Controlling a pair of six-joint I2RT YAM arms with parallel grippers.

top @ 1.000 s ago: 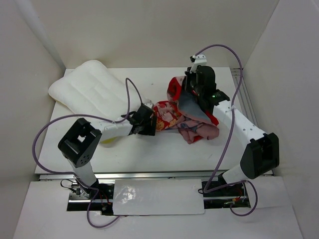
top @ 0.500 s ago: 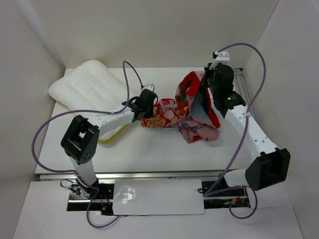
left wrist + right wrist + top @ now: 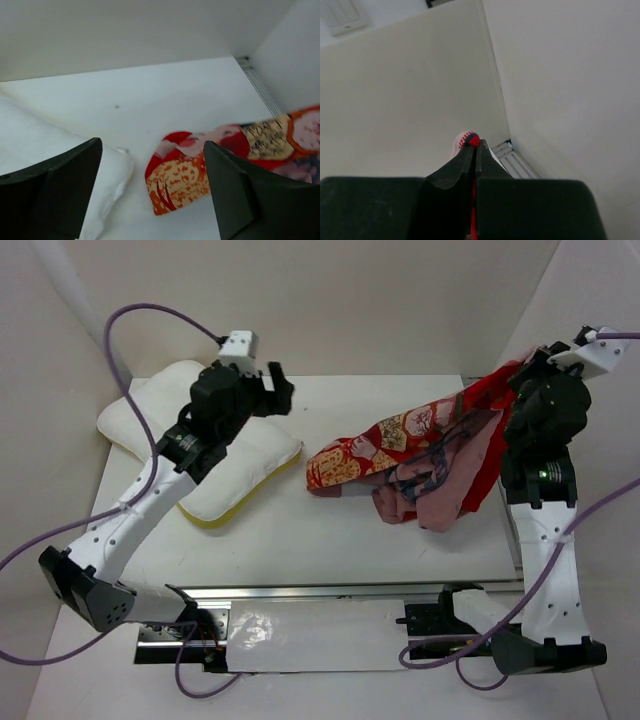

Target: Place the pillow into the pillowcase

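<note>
Two hands differ. The left hand hangs open and empty over the pillow, whose middle is hidden by its arm. The right wrist view shows the right hand pinched shut on a red tip of the pillowcase. The rest drapes crumpled down to the surface, its pattern easy to make out.

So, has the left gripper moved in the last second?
Yes. The left gripper went from mid-table toward the far edge of the table, now near the pillow.
</note>
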